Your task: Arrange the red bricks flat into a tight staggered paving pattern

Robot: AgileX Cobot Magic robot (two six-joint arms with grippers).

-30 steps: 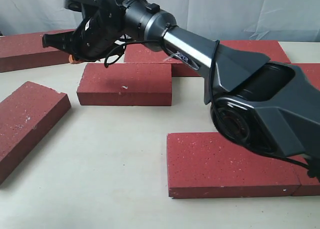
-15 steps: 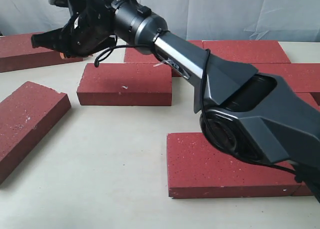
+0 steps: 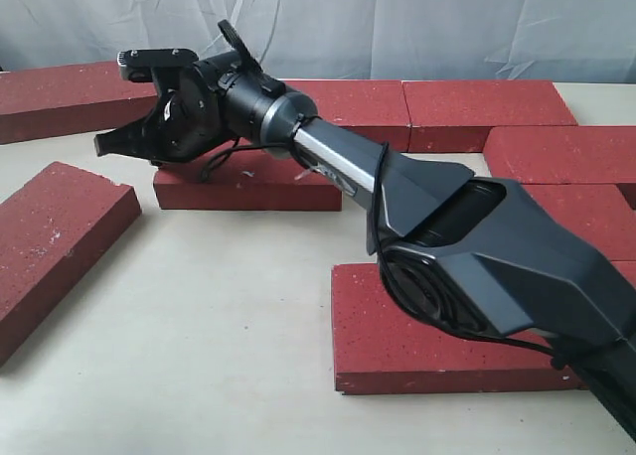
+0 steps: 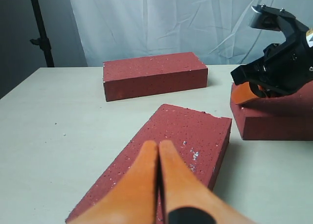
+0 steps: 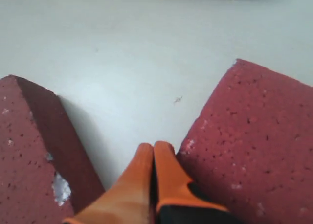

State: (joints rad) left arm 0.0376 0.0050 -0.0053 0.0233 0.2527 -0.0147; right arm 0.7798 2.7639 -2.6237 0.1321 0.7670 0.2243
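Observation:
Several red bricks lie flat on the pale table. One red brick [image 3: 248,182] sits in the middle, and a slanted one [image 3: 50,241] lies at the left. My right gripper [image 3: 107,143] has reached across and hangs shut, holding nothing, at the left end of the middle brick. In the right wrist view its fingertips [image 5: 154,148] hover over bare table between two brick corners [image 5: 254,145] [image 5: 24,160]. My left gripper [image 4: 158,145] is shut and empty above the slanted brick [image 4: 195,131]. It is out of the exterior view.
More bricks stand along the back [image 3: 338,99] [image 3: 487,102] and at the back left [image 3: 60,95]. Others lie at the right [image 3: 566,152] and in front [image 3: 437,326]. The right arm [image 3: 477,236] spans the scene diagonally. A white curtain hangs behind.
The right gripper has come down and slightly right, from above the back-left brick to the left end of the middle brick. The bricks have not moved.

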